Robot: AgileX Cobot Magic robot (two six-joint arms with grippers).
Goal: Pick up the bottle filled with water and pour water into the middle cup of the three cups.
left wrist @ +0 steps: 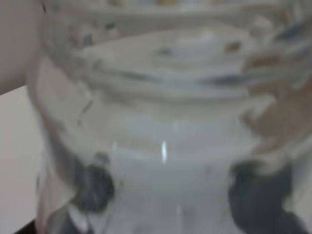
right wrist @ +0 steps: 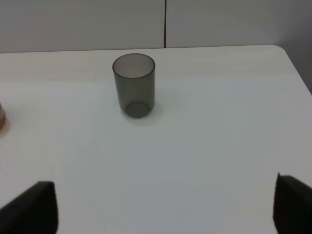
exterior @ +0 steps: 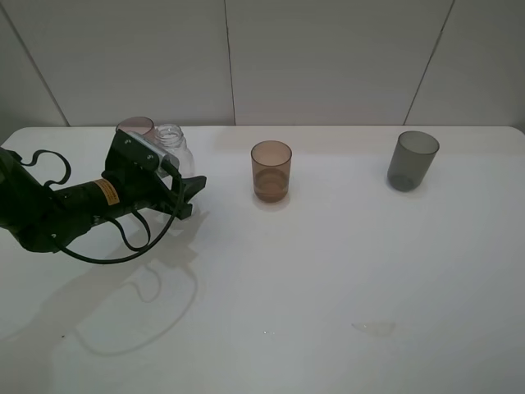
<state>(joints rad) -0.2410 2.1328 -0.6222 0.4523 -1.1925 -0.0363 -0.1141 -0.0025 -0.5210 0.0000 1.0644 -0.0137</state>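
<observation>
A white bench point(exterior: 328, 271) runs up to a pale panelled wall point(exterior: 328, 57) along its far edge, with the whole near half bare apart from a small wet smear point(exterior: 374, 328) toward the near right. Three translucent plastic tumblers stand in a line near the far edge: a pinkish-mauve tumbler point(exterior: 136, 127) toward the far-left corner, the amber-brown straight-sided middle cup point(exterior: 271, 171) at the centre, and a smoky grey tumbler point(exterior: 412, 160) toward the far-right corner, all upright and well apart from one another. One small clear plastic bottle point(exterior: 174, 148) with an open threaded neck stands upright just beside the pinkish-mauve tumbler. The middle cup shows a darker band in its lower part; the grey tumbler looks empty in the right wrist view. The left gripper point(exterior: 187, 195), on a black arm reaching in from the left edge, sits at the bottle's base, and the left wrist view is filled by the blurred bottle with dark fingertips point(left wrist: 92, 187) on either side; whether they are pressing it cannot be told. The right gripper point(right wrist: 165, 204) hangs spread wide over bare bench, short of the grey tumbler.
</observation>
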